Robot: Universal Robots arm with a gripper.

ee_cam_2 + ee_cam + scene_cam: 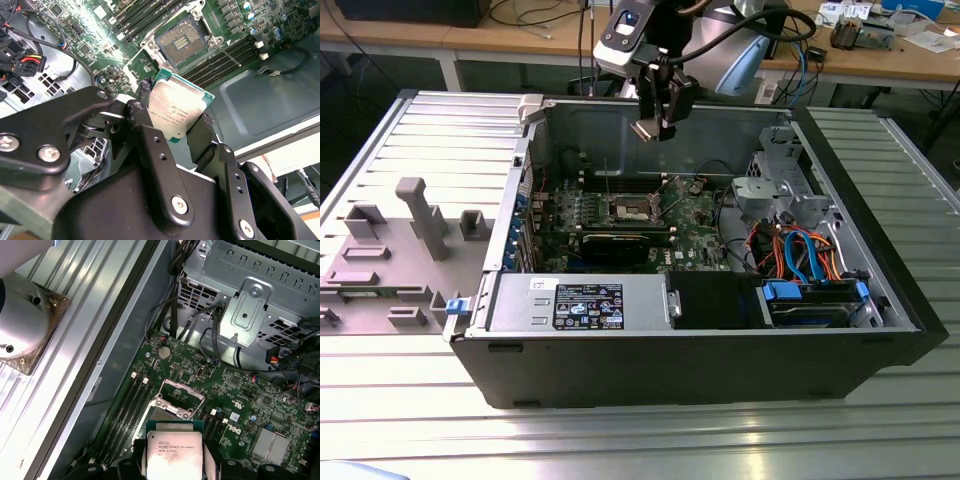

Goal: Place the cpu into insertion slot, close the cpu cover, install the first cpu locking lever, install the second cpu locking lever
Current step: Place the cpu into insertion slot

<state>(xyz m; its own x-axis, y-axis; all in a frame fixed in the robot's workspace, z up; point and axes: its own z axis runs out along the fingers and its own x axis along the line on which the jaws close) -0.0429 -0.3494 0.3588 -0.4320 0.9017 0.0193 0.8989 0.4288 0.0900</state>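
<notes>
The gripper [656,122] hangs over the open computer case [720,355], which lies on its side on a ribbed metal table [620,440]. It holds the cpu [174,107] between its two black fingers [204,131], which press on two opposite edges of the chip, so the jaws are closed on it at the width of the chip. In both wrist views the silver-grey top of the chip faces the camera, and a thin green border shows around it. The chip is in the air, apart from the green board [240,405], and in the exterior view it appears lower than the upper rim of the case's far wall. The insertion slot [182,41] lies below on the board with nothing inside, and its dark centre with the fine contacts is visible. Long narrow memory slots [227,55] run on both sides of it. The cpu cover [178,391] seems to be lifted up at one edge of the slot, but from this angle I cannot say it with certainty. In the exterior view, a long black graphics card [620,243] lies near the slot, on the side of the board closer to the camera.
</notes>
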